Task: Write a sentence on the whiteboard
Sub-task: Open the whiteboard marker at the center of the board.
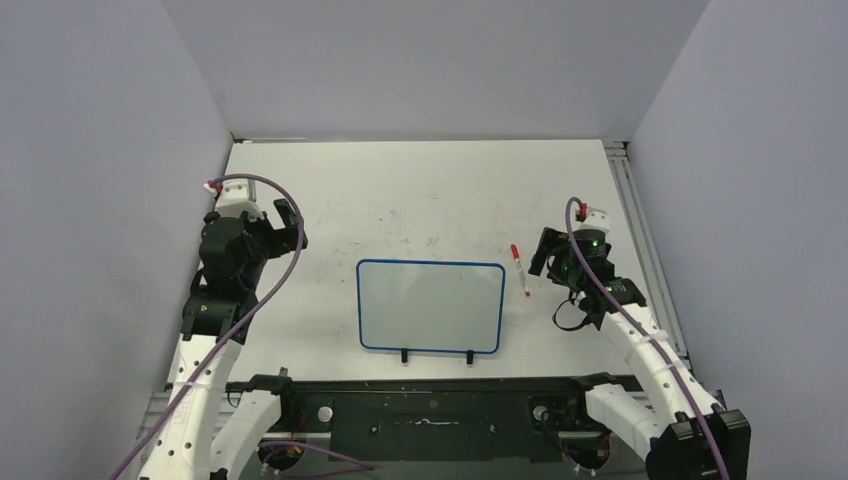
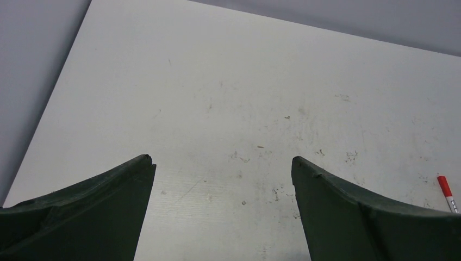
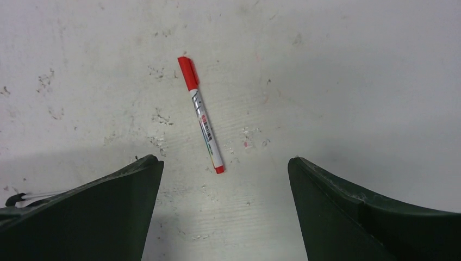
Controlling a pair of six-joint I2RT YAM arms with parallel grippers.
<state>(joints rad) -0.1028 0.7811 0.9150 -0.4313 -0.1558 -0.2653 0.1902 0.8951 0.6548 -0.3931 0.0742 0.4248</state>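
The blank whiteboard (image 1: 430,305) lies flat between both arms, the marker (image 3: 201,115) just off its 2 o'clock corner. The right gripper (image 3: 223,160), spread and empty, is nearer: the marker lies at its 12 o'clock, long axis 11-to-5, cap far. The left gripper (image 2: 223,160), likewise spread and empty, hangs well apart

— What do the arms look like?
— The left arm (image 1: 195,385) and right arm (image 1: 650,365) have white lower links dotted with small holes, and black housings at the upper joints.
— Any cables?
— A purple cable (image 1: 250,178) runs along each one. A green light (image 1: 597,238) glows on the right wrist.
— And the jaws?
— Dark, dull green-black, tapering to worn, nicked tips.
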